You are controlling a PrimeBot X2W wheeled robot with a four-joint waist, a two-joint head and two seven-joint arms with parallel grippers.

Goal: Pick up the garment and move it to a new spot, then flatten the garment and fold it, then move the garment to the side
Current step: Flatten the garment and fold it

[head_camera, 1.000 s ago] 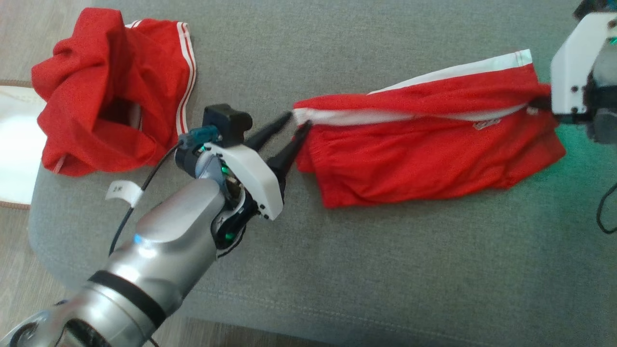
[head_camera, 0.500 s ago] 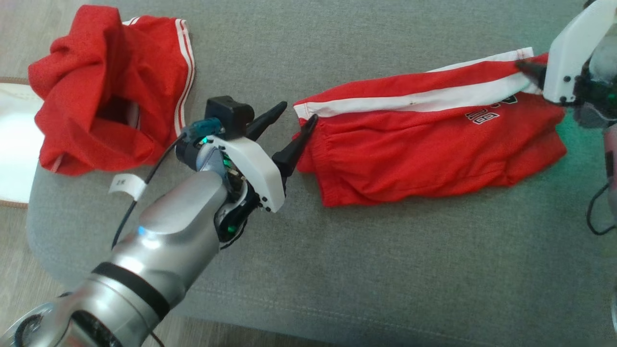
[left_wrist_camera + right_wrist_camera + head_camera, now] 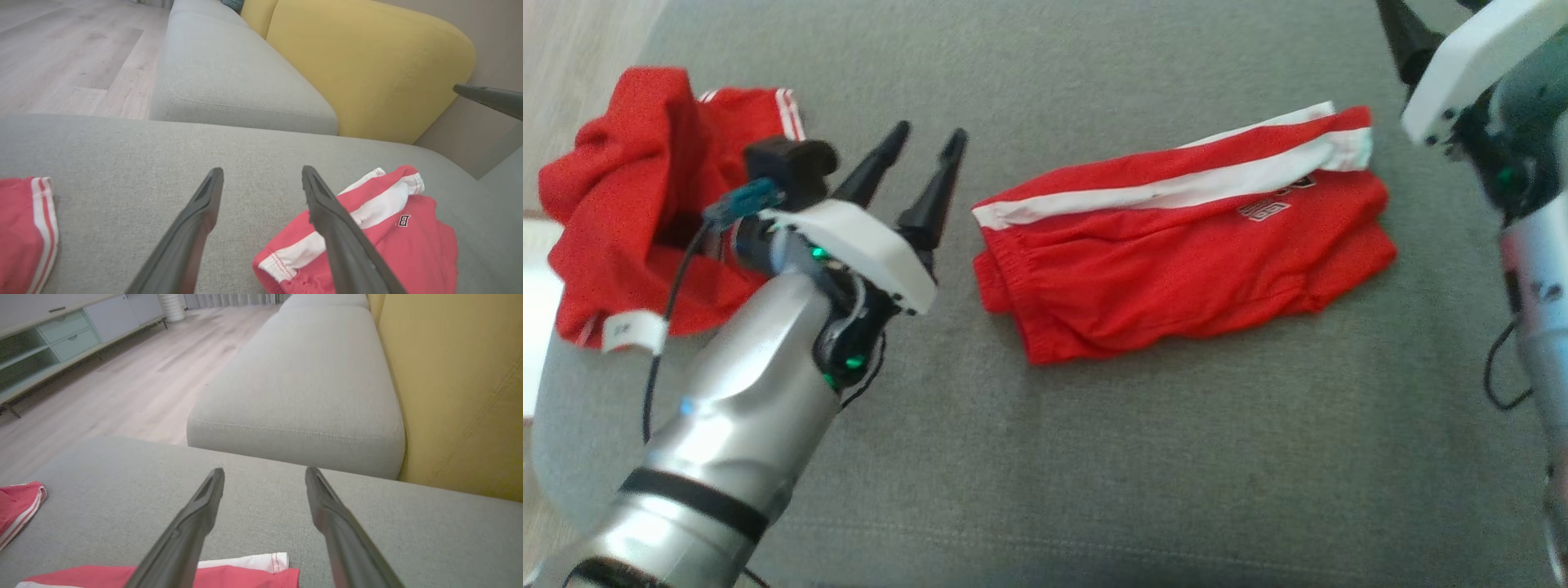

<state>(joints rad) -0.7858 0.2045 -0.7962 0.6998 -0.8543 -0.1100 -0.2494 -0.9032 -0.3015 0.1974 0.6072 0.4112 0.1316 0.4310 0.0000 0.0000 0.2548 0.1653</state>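
The garment (image 3: 1176, 253), red shorts with a white side stripe, lies folded in a long strip in the middle of the grey sofa cushion (image 3: 1094, 457). My left gripper (image 3: 931, 132) stands open just left of the garment's waistband end, apart from it. In the left wrist view its fingers (image 3: 192, 228) are spread, with the garment (image 3: 392, 232) partly behind the right one. My right gripper (image 3: 265, 472) is open above the garment's far end (image 3: 245, 575), holding nothing. One of its dark fingers (image 3: 1401, 33) shows at the head view's upper right.
A second red garment (image 3: 621, 212) with white stripes lies crumpled at the cushion's left end, behind my left wrist. A yellow backrest (image 3: 359, 61) borders the sofa, another grey seat cushion (image 3: 302, 384) lies beyond, and wooden floor (image 3: 61, 61) runs beside it.
Both grippers opened and let go of the garment's two ends, then drew back from it. The garment settled flat on the cushion. The head camera has also shifted.
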